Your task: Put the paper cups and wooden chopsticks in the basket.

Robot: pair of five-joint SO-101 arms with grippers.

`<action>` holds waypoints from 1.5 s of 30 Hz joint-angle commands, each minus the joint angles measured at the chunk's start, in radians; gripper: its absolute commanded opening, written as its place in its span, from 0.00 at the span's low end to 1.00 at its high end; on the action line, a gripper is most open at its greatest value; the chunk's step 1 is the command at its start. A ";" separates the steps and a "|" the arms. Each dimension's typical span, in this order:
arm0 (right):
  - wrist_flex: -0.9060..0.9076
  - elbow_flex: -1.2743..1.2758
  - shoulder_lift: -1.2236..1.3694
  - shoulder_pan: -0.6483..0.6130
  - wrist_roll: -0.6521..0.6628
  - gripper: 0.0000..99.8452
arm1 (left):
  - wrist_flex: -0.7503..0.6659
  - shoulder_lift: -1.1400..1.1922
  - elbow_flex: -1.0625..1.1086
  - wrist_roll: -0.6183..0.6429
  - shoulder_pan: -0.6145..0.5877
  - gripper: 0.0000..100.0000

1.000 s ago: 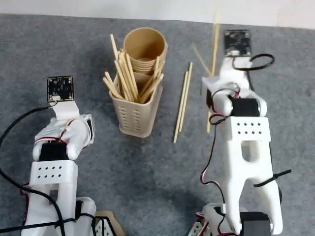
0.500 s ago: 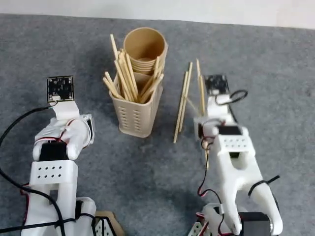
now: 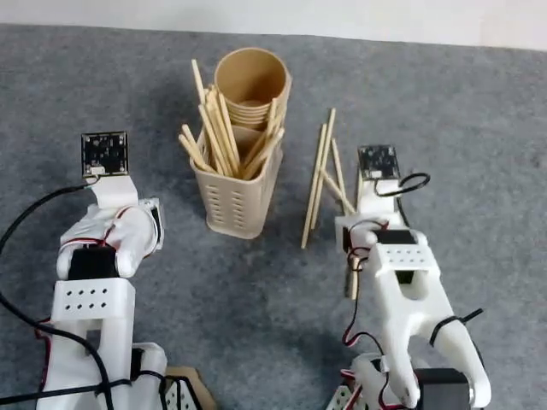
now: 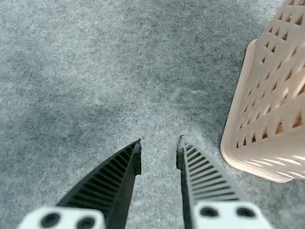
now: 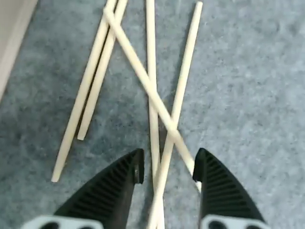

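Jaws: both pairs parted | loose chopsticks [image 5: 151,57]: five | basket [image 3: 235,209]: one

- A grey, felt-like mat [image 3: 256,299] covers the table from edge to edge — its nap is short and mottled, with lighter and darker flecks.
- Along the far edge of the high view runs a pale, plain strip [image 3: 256,15], off-white and unmarked; whether it is wall or bare tabletop cannot be told.
- The light is soft and even — shadows on the mat are faint and blurred.
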 commanded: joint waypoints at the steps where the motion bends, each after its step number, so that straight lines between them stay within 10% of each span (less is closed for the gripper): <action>1: -0.030 -0.027 0.082 0.001 -0.014 0.18 | -0.014 -0.016 -0.002 0.012 -0.005 0.15; 14: -0.076 -0.194 0.317 0.079 -0.009 0.01 | -0.046 -0.021 0.024 0.009 -0.005 0.15; 34: -0.088 -0.202 -0.329 -0.041 -0.014 0.00 | -0.051 -0.021 0.024 0.009 -0.005 0.15; 45: -0.628 -0.203 -0.404 -0.263 -0.015 0.00 | -0.051 -0.021 0.024 0.008 -0.005 0.15</action>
